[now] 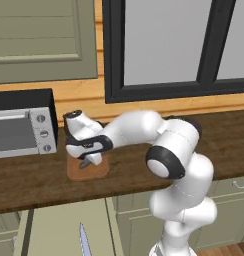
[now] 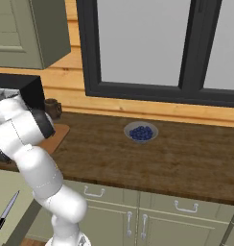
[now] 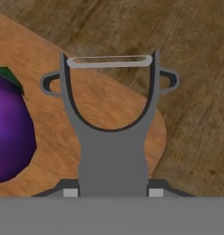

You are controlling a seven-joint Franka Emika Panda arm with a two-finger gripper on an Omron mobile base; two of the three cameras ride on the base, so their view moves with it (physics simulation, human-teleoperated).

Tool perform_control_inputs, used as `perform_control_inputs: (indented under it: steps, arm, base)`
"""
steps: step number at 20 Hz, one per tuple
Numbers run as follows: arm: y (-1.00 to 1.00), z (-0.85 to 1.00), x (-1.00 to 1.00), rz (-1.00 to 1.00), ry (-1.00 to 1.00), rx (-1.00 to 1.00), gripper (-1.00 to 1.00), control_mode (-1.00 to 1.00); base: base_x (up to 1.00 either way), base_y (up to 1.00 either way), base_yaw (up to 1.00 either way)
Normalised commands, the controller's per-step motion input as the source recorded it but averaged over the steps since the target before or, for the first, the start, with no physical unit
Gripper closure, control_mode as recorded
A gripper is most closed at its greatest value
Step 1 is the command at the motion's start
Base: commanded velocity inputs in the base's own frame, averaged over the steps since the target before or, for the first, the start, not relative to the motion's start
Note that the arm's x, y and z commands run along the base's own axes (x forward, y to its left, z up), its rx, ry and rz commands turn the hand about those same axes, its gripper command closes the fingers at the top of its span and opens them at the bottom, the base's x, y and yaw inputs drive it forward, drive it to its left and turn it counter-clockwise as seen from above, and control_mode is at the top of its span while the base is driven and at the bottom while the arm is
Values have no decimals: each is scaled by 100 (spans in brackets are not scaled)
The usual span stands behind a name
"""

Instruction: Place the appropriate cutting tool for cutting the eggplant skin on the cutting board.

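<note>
The gripper point(image 1: 87, 161) hangs low over the board point(image 1: 89, 170), pointing down, its fingers clamped on the handle of the peeler point(image 3: 112, 137). In the hand view the peeler's forked head rises between the two tips, its blade across the top, with the board's point(image 3: 63, 133) rounded corner under it and the darker counter point(image 3: 187, 55) beyond. The eggplant point(image 3: 10, 133) lies on the board just beside the peeler, green stem end up in that view; whether the peeler touches the wood I cannot tell.

The board sits on the counter point(image 1: 39, 180) just right of the toaster oven point(image 1: 24, 127). From the right side a brown mug point(image 2: 52, 108) stands at the far edge of the board point(image 2: 56, 134), and a bowl of berries point(image 2: 141, 132) rests well apart to the right. A knife point(image 1: 84, 240) lies below the counter's near edge
</note>
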Motion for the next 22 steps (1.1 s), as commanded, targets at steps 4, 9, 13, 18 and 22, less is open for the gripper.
perform_control_inputs:
  steps: [4,9,13,18,22]
  arm:
    - [0,-29,6,0,0,0,100,-100]
    - [-5,-9,1,0,0,1,-100,-100]
    - [-26,0,-14,0,0,3,-100,-100]
    - [-53,31,-56,-1,-6,6,-100,-100]
    - [-90,45,-45,-2,-4,7,-100,-100]
  base:
    - [0,0,0]
    - [0,0,0]
    - [0,0,0]
    - [0,0,0]
    - [0,0,0]
